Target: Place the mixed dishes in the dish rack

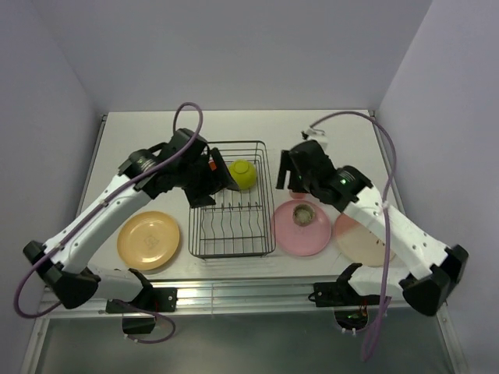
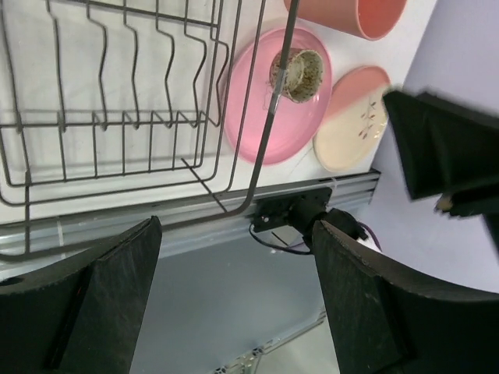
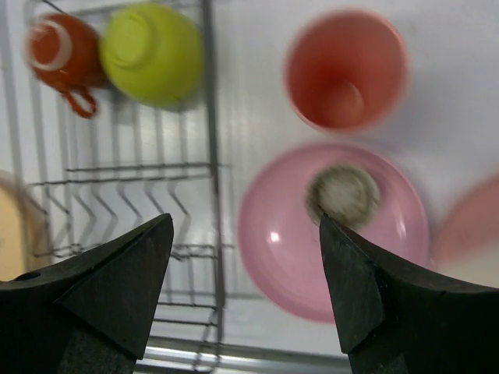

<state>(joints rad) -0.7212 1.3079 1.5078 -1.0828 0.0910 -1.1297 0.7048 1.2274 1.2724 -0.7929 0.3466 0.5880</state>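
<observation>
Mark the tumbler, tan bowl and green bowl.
tumbler (image 3: 345, 74): right wrist view, on its inner wall, just above the bottom.
tan bowl (image 2: 297, 74): left wrist view, on its inside.
green bowl (image 1: 242, 173): top external view, on its outer wall.

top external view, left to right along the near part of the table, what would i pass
yellow-orange plate → dish rack → pink plate → pink-and-cream plate

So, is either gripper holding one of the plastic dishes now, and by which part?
Nothing is held. The black two-finger left gripper and right gripper are both open and empty.
</observation>
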